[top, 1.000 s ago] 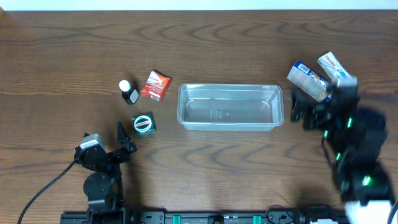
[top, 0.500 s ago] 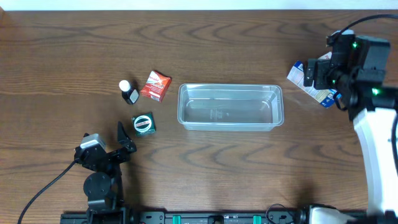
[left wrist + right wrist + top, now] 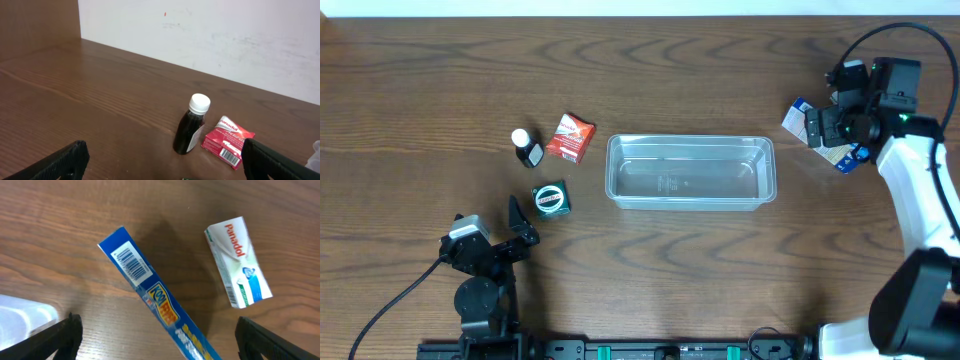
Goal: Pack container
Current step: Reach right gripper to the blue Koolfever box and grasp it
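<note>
The clear plastic container (image 3: 690, 141) lies empty in the middle of the table. Its corner shows in the right wrist view (image 3: 22, 317). My right gripper (image 3: 832, 105) is open and hovers over a long blue box (image 3: 798, 118) to the container's right. In the right wrist view the blue box (image 3: 150, 300) lies between the open jaws (image 3: 160, 340), with a white Panadol box (image 3: 239, 262) beside it. My left gripper (image 3: 523, 228) is open and empty at the front left (image 3: 165, 165).
Left of the container stand a small dark bottle with a white cap (image 3: 527, 148) (image 3: 192, 125), a red box (image 3: 570, 137) (image 3: 227, 141) and a green box (image 3: 551, 199). A white wall runs along the table's far edge (image 3: 225, 35).
My right arm has swung from the front right toward the back right, and its gripper is now over the blue box. The left arm and the other objects have not moved.
</note>
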Robot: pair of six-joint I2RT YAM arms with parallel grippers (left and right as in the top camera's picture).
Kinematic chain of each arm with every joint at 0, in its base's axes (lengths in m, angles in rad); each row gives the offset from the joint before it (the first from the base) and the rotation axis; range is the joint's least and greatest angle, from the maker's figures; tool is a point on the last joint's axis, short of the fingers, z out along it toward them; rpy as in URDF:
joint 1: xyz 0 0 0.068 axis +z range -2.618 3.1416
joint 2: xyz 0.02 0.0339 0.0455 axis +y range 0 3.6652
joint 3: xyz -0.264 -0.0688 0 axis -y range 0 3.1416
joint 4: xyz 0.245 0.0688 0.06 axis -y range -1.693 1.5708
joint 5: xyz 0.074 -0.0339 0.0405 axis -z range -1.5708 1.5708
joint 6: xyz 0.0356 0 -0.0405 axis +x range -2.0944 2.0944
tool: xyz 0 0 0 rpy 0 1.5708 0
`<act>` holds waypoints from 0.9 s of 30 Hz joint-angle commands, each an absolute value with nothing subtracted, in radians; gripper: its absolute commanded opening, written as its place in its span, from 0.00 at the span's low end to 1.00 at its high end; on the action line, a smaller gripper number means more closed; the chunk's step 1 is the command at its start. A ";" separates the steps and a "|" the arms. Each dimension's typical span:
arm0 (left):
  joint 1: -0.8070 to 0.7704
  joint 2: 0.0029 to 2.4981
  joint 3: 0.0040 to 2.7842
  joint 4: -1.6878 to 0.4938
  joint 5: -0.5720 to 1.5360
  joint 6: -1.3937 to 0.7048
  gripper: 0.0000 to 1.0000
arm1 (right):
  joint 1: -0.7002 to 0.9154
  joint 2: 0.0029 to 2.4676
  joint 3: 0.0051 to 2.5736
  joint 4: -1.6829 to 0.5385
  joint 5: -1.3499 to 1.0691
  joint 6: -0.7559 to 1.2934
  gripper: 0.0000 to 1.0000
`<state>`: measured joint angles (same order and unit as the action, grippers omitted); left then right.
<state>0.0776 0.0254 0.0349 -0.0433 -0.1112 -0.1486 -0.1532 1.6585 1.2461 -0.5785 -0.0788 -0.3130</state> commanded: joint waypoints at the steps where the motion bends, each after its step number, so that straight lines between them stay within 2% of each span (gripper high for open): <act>1: 0.079 0.025 0.004 -0.062 -0.113 -0.131 0.98 | -0.160 1.709 1.260 -0.567 -0.083 -0.356 0.93; 4: 0.079 0.025 0.004 -0.062 -0.113 -0.131 0.98 | -0.160 1.753 1.260 -0.564 -0.074 -0.361 0.91; 6: 0.079 0.025 0.004 -0.062 -0.113 -0.131 0.98 | -0.160 1.782 1.260 -0.565 -0.067 -0.364 0.85; 8: 0.079 0.025 0.004 -0.062 -0.113 -0.131 0.98 | -0.160 1.805 1.260 -0.565 -0.059 -0.364 0.74; 11: 0.079 0.025 0.004 -0.062 -0.113 -0.131 0.98 | -0.160 1.818 1.260 -0.565 -0.059 -0.364 0.52; 15: 0.079 0.025 0.004 -0.062 -0.113 -0.131 0.98 | -0.162 1.811 1.261 -0.558 -0.044 -0.363 0.29; 20: 0.079 0.025 0.004 -0.062 -0.113 -0.131 0.98 | -0.165 1.805 1.261 -0.557 -0.002 -0.327 0.16; 24: 0.079 0.025 0.004 -0.062 -0.113 -0.131 0.98 | -0.165 1.782 1.262 -0.558 0.011 -0.303 0.02; 27: 0.079 0.025 0.004 -0.062 -0.113 -0.131 0.98 | -0.164 1.734 1.263 -0.558 0.037 -0.276 0.01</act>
<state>0.0776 0.0254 0.0349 -0.0433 -0.1108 -0.1490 -0.1535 1.8065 1.2465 -0.5602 -0.0010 -0.3164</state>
